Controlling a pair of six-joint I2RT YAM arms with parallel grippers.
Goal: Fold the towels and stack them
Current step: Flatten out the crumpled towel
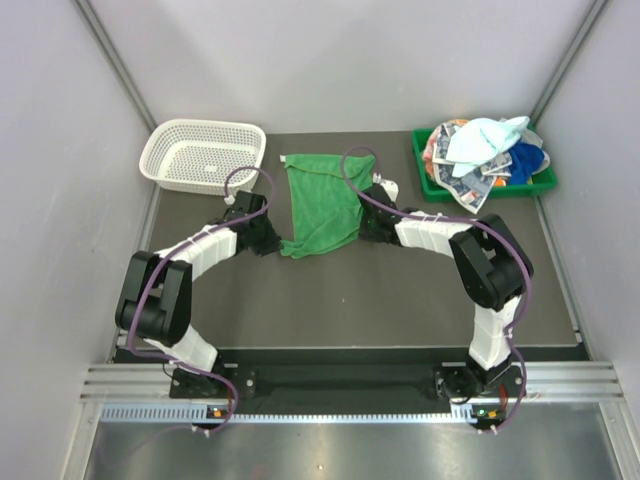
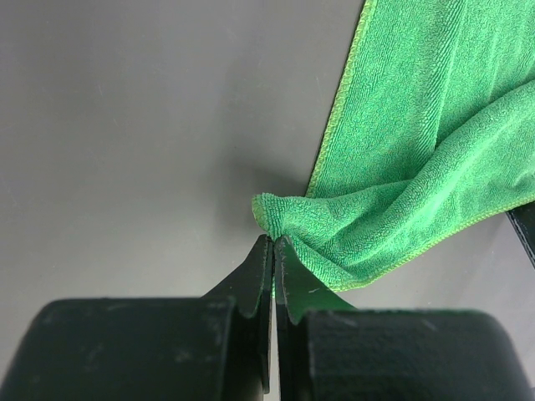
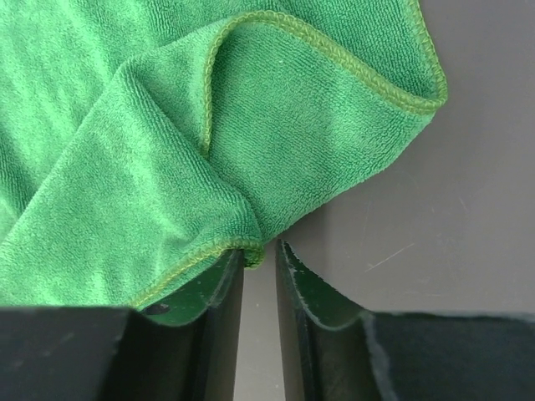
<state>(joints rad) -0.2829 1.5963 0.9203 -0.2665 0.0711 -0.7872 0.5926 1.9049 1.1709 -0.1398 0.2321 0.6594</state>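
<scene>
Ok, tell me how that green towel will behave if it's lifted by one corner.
Probably floppy: the green towel bunches into soft folds at the corner by the left fingers, and one edge lies curled over. Likely light, since it looks thin. The fuzzy weave should resist slipping.

High behind the arm bases, one camera looks down across the dark grey table (image 1: 400, 290). Wrist cameras peer closely along the left gripper (image 2: 272, 242) and right gripper (image 3: 259, 251). All three share the bright green terry towel (image 1: 320, 200) at their tips.
</scene>
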